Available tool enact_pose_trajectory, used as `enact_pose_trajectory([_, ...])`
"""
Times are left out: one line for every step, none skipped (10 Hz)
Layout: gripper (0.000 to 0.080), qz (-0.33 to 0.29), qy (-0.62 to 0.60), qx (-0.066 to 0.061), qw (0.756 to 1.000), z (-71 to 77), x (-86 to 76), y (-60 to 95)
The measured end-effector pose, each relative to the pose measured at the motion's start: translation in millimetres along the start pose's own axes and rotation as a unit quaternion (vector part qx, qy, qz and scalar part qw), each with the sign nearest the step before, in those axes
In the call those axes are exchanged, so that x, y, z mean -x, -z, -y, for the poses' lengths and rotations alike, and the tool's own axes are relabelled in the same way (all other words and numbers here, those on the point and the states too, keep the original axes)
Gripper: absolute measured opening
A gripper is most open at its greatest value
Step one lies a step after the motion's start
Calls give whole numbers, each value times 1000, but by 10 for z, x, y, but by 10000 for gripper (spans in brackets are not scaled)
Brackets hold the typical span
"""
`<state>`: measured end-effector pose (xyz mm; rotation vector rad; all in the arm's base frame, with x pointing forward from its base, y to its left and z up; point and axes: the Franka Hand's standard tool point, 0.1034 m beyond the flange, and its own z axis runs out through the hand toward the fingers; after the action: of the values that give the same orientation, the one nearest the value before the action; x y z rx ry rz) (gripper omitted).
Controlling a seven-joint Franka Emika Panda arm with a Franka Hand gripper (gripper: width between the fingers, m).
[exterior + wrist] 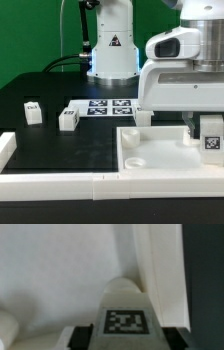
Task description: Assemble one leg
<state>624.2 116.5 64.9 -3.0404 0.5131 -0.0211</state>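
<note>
My gripper (pixel 207 130) is shut on a leg (pixel 212 137), a small white block with a black-and-white tag. It holds the leg over the right part of the large white square panel (pixel 150 152). In the wrist view the leg (pixel 125 308) sits between the two dark fingers (pixel 83 336), its lower end at the white panel's round corner socket close to the panel's raised rim (pixel 160 274). Two more legs (pixel 33 112) (pixel 68 119) stand on the black table at the exterior view's left. A third leg (pixel 143 118) stands just behind the panel.
The marker board (pixel 108 105) lies flat in front of the robot base (pixel 112 50). A white border wall (pixel 50 186) runs along the table's front edge and turns up at the exterior view's left corner (pixel 7 148).
</note>
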Motion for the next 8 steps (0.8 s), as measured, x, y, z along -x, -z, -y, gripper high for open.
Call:
enact_pose_trajectory([289,0,-57,-1,998,0,-2,0])
enact_pose_trajectory([290,0,-137,0,991,8,4,-1])
enact_pose_trajectory([290,0,-201,1,980,19,15,-6])
enact_pose_trajectory([290,1,-275,3,961,36,36,-19])
enact_pose_trajectory([290,5,-343,-1,939,59,51,-25])
enact_pose_trajectory([290,7,-392,-4,920,74,57,-30])
enact_pose_trajectory([290,9,-437,-7,899,84,58,-33])
enact_pose_trajectory([290,11,-474,-8,880,87,59,-33])
